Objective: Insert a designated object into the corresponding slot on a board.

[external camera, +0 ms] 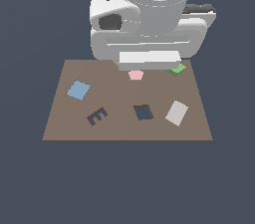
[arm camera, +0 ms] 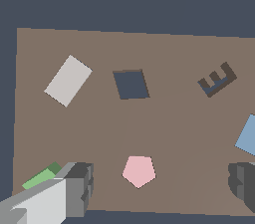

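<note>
The brown board point(external camera: 124, 128) lies flat. The bright-green square block point(external camera: 176, 69) lies at its far edge toward the exterior view's right, partly hidden by my arm. In the wrist view the green block point(arm camera: 41, 177) peeks out beside one finger point(arm camera: 74, 190). The dark square slot point(external camera: 143, 112) is near the board's middle and also shows in the wrist view point(arm camera: 131, 84). My gripper point(arm camera: 160, 183) is open and empty above the board's far edge. Its fingers straddle the pink pentagon point(arm camera: 139, 170), not the green block. The fingertips are hidden in the exterior view.
On the board are a light-blue tile point(external camera: 78, 90), a dark E-shaped cut-out point(external camera: 97, 116), a pale grey tile point(external camera: 177, 112) and the pink pentagon point(external camera: 135, 74). The arm's white body point(external camera: 149, 14) hides the board's far edge.
</note>
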### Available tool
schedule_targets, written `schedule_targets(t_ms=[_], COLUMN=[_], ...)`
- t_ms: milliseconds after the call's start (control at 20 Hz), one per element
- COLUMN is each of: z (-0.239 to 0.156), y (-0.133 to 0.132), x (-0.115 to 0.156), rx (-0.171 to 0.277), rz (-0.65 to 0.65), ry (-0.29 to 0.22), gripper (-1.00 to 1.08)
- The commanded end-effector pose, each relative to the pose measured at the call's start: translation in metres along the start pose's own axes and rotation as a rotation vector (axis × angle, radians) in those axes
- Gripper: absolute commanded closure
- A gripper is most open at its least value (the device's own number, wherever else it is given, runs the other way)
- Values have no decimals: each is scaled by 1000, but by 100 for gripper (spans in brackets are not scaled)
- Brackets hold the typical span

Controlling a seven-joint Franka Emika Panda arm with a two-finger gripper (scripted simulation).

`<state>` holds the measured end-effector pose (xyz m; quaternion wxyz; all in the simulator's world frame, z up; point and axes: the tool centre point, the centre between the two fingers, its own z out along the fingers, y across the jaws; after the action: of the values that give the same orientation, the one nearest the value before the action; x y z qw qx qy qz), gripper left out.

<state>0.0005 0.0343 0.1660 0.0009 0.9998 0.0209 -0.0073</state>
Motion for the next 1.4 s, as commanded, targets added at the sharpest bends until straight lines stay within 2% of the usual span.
schedule_targets(t_ms=[0, 650, 1350], z=[0, 12, 48], y=[0, -9, -45], x=[0, -16, -58], rx=[0, 1, 3], rz=[0, 99, 409], ry=[0, 1, 5], gripper=[-92, -92, -92])
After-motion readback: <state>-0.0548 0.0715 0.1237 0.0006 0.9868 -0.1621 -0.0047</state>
